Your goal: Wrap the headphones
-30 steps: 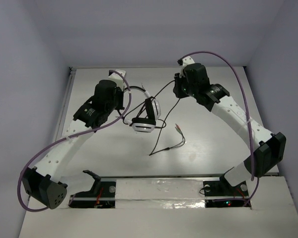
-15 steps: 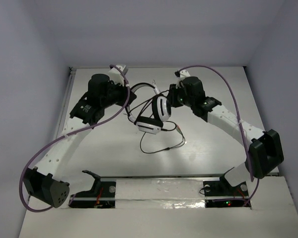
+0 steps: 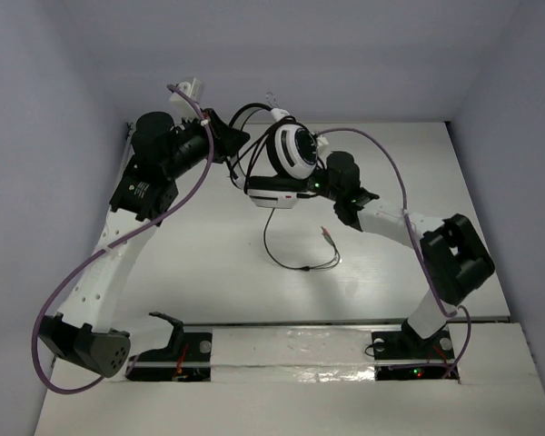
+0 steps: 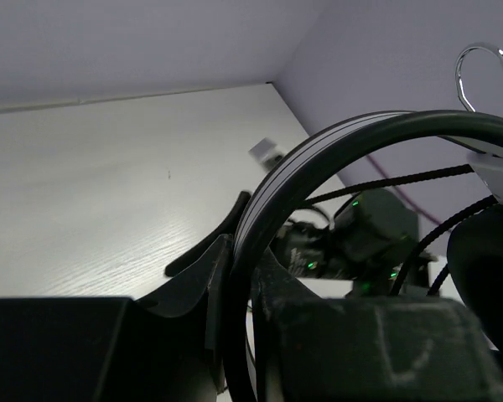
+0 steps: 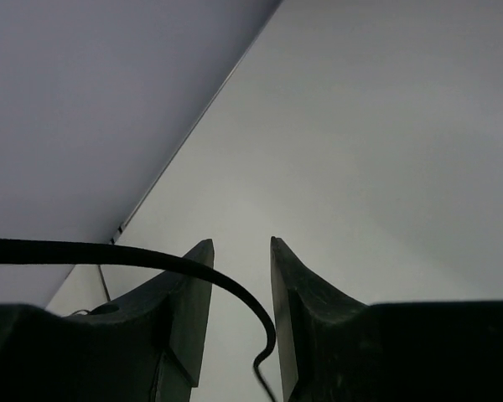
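Note:
The white headphones (image 3: pixel 295 150) hang in the air over the back of the table, one black-ringed earcup facing up and the other earcup (image 3: pixel 274 191) below it. My left gripper (image 3: pixel 229 147) is shut on the headband (image 4: pixel 318 155), which runs between its fingers (image 4: pixel 203 276). The thin black cable (image 3: pixel 268 245) hangs down in a loop to the table, with its plugs (image 3: pixel 325 232) lying there. My right gripper (image 3: pixel 311 184) sits just right of the lower earcup. Its jaws stand apart in the right wrist view (image 5: pixel 241 243), with the cable (image 5: pixel 235 293) curving loosely between them.
A small metal hook (image 4: pixel 486 67) shows above the headband. Purple robot cables (image 3: pixel 386 154) arch over both arms. Grey walls close in at the back and sides. A black bracket (image 3: pixel 171 325) sits on the front rail by the left base.
My left arm has lifted the headphones up and toward the back wall. My right gripper has moved a little left, beside the earcups. More of the cable has come off the table.

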### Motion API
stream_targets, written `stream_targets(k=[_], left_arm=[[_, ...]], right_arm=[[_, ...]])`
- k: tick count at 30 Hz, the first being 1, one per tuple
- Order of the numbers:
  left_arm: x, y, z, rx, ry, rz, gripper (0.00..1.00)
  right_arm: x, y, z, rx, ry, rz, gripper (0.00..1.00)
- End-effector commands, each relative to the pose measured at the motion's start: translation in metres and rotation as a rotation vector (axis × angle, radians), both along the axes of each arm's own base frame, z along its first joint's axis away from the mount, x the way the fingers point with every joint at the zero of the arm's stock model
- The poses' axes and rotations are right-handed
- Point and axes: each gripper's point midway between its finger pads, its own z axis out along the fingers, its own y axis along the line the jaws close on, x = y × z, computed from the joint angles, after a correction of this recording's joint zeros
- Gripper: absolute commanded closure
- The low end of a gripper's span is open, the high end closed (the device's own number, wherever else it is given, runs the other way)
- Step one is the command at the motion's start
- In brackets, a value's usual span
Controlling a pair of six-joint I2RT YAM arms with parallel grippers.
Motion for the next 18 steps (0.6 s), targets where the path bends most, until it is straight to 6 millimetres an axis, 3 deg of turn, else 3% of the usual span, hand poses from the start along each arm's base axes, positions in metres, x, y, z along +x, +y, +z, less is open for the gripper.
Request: stream_targets(k=[1, 5, 9, 11, 18], left_arm=[[-0.007, -0.005, 0.061, -0.145, -0.09, -0.028, 1.0], [0.005, 0.009, 0.066, -0.138, -0.086, 0.055, 1.0], [0.015, 0.025, 0.08, -0.157, -0.102, 0.155, 1.0], [0.017, 0.029, 0.09, -0.189, -0.105, 0.188, 1.0], [0.013, 0.03, 0.114, -0.24, -0.137, 0.187, 1.0]], right_arm=[[-0.006, 0.026, 0.012, 0.091, -0.051, 0.073, 0.6], [-0.019, 0.051, -0.008, 0.076, -0.023, 0.123, 0.61], [-0.048, 0.083, -0.036, 0.061, 0.016, 0.197, 0.62], [-0.056, 0.092, -0.056, 0.044, 0.046, 0.211, 0.62], [-0.066, 0.109, -0.088, 0.058, 0.08, 0.252, 0.61]])
